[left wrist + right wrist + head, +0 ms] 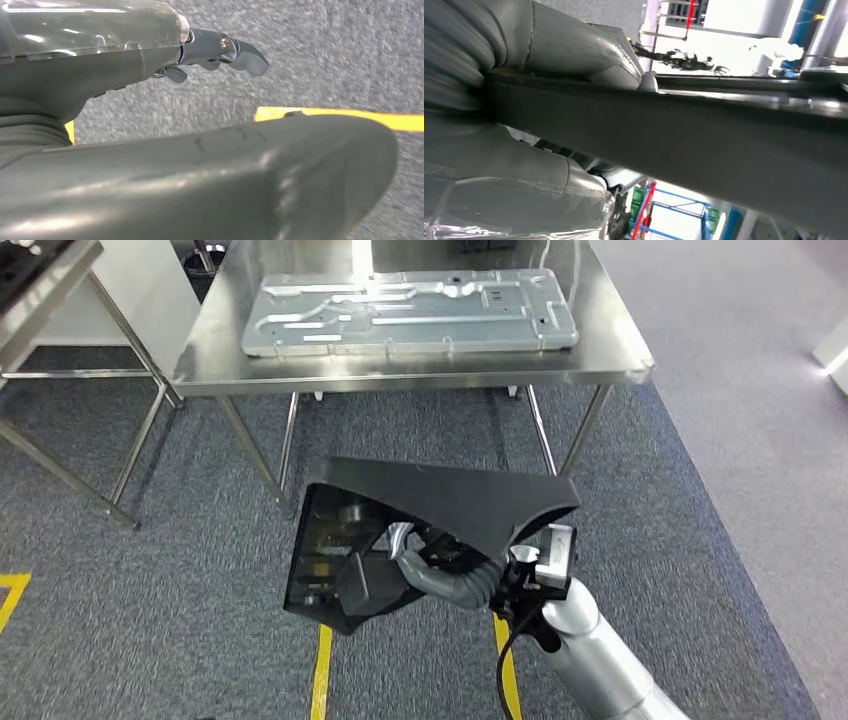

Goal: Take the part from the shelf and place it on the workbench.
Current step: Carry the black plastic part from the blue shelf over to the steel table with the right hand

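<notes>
Right robot hand (425, 565) gripping the black part (440, 500), fingers and thumb clamped on one of its walls, holding it in the air above the grey carpet (150, 570). In the right wrist view, thick grey thumb (589, 50) pressing one face of the dark edge of the part (704, 130) and the rest of the right robot hand (524, 180) lying against the opposite face. Part tilting, its flat black top turned towards the camera of the head view, its open underside showing inner ribs and fittings on the left. Part hanging short of the tabletop (230, 340), well apart from it, in front of its near edge and over the yellow floor lines (320, 670). Silver right arm (590, 650) rising from the lower right of the head view, a black cable (505, 640) running along its wrist.

Left robot hand (215, 52) hanging above carpet and a yellow line (350, 116) in the left wrist view, holding nothing, dark fingers (245, 55) reaching out past the clear cover, thumb (200, 185) lying apart from them.

Lying flat on the steel tabletop, a large pressed metal panel (410, 310), taking up much of its surface. Standing to the left, a second steel table (40, 300), its legs on the carpet
</notes>
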`<state>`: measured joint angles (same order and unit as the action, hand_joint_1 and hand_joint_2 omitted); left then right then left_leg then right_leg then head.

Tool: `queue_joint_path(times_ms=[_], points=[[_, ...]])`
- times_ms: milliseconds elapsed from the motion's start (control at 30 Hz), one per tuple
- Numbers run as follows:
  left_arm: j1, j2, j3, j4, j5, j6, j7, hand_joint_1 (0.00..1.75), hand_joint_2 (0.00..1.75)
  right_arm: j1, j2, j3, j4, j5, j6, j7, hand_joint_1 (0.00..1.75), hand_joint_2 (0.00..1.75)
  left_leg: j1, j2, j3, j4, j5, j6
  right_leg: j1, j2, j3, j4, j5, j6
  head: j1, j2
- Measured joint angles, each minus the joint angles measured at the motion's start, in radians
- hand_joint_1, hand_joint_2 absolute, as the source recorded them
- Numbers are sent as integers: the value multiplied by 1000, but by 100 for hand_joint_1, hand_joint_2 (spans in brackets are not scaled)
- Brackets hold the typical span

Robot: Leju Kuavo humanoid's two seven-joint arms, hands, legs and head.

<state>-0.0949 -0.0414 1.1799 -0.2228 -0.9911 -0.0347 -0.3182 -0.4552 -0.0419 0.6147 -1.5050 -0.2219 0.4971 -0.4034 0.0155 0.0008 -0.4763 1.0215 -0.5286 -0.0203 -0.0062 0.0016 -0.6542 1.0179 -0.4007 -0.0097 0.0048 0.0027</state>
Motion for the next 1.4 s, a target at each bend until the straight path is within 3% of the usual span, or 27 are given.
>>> queue_joint_path(times_ms=[67,167,200,233,267,367,400,533,600,667,700,733,767,833,900,967,1033,1100,1167,1233,1267,1333,1400], points=[[-1,-1,1,0,0,0,-2,0,0,-6,2,8,8,0,5,2,175,175,2,0,-42,86,-4,-6,-1,2,28,-5,-14,-13,-4,0],[-1,-2,1,0,-5,-1,-1,0,0,-22,19,27,54,21,-7,-8,175,175,4,0,-165,250,-78,-12,4,5,59,-6,-42,-24,-7,0],[-1,-2,1,0,-9,0,1,0,0,-30,31,37,84,36,-18,-20,175,175,3,0,-193,265,-98,-13,7,8,71,-6,-52,-26,-7,0],[-1,-2,1,0,-12,0,4,0,0,-39,46,47,118,51,-30,-35,175,175,3,0,-206,250,-97,-11,9,11,83,-6,-61,-26,-7,0],[-4,-2,1,0,-16,1,8,0,0,-51,64,57,158,66,-44,-53,175,175,1,0,-205,205,-67,-6,12,13,98,-6,-72,-26,-7,0],[-12,-3,1,0,-26,2,19,0,0,-99,122,79,279,94,-76,-101,175,175,-11,-2,-175,38,86,19,18,17,132,-4,-102,-21,-7,0],[-16,-3,0,0,-29,2,22,0,0,-114,141,83,315,99,-84,-109,175,175,-15,-4,-168,13,111,25,18,18,138,-4,-108,-16,-7,0],[-32,-8,-4,0,-36,2,30,0,0,-187,204,91,443,106,-102,-132,175,175,-12,-6,-136,-13,115,43,17,16,134,41,-109,9,-7,0],[-38,-10,-6,0,-37,1,32,0,0,-233,221,91,499,99,-94,-141,175,175,-9,-6,-118,-19,109,48,11,10,78,136,-133,20,-5,0],[-42,-10,-8,0,-40,-1,32,0,0,-267,227,87,544,94,-89,-140,175,175,-7,-7,-106,-19,96,50,3,8,-5,245,-180,30,-4,0],[-41,-11,-10,0,-42,-2,33,0,0,-278,232,82,568,93,-93,-137,175,175,-7,-8,-98,-19,88,49,0,7,-37,272,-194,34,-4,0],[-41,-11,-11,0,-45,-4,34,0,0,-289,238,78,591,94,-97,-136,175,175,-5,-9,-87,-19,79,47,-4,6,-53,268,-191,37,-4,0],[-42,-12,-13,0,-49,-5,36,0,0,-302,246,74,615,96,-103,-136,175,175,-4,-10,-75,-19,70,43,-6,4,-54,232,-164,38,-4,0],[-47,-15,-18,0,-55,-9,41,0,0,-334,262,66,664,101,-114,-143,175,175,-3,-10,-51,-18,50,35,-8,-1,-24,102,-63,37,-4,0],[-56,-17,-24,0,-45,-6,45,0,0,-357,273,59,706,110,-99,-164,175,175,-3,-10,-34,-22,33,22,-3,-5,0,12,-4,27,-5,0],[-53,-17,-18,0,-8,0,31,0,0,-309,246,54,661,124,-37,-188,175,175,-3,-11,-19,-24,30,8,2,-4,14,-8,-8,12,-7,0],[-30,-15,-4,0,23,-5,0,0,0,-188,181,55,515,135,21,-190,175,175,1,-9,-10,-4,27,-1,0,-5,44,-19,-16,-3,-7,0],[-3,-11,4,0,28,-14,-21,0,0,-92,129,60,398,136,34,-170,175,175,4,-6,-57,88,7,-6,-2,-3,70,-24,-29,-15,-8,0],[9,-8,7,0,25,-15,-24,0,0,-58,110,63,352,128,24,-149,175,175,5,-6,-148,218,-40,-13,-1,5,82,-24,-43,-20,-9,0],[10,-8,8,0,18,-13,-19,0,0,-54,108,65,338,120,10,-138,175,175,5,-6,-209,263,-68,-15,1,9,101,-24,-61,-19,-9,0],[9,-8,8,0,15,-12,-16,0,0,-55,109,66,337,118,4,-137,175,175,5,-5,-216,237,-52,-13,1,11,115,-23,-72,-17,-9,0],[9,-8,8,0,12,-11,-11,0,0,-58,111,67,338,122,-1,-150,175,175,4,-4,-189,107,49,-2,2,10,143,-23,-94,-12,-9,0],[8,-7,8,0,13,-9,-9,0,0,-53,112,73,338,136,-1,-181,175,175,-2,-3,-163,11,121,6,3,11,162,-24,-114,-2,-9,0]])
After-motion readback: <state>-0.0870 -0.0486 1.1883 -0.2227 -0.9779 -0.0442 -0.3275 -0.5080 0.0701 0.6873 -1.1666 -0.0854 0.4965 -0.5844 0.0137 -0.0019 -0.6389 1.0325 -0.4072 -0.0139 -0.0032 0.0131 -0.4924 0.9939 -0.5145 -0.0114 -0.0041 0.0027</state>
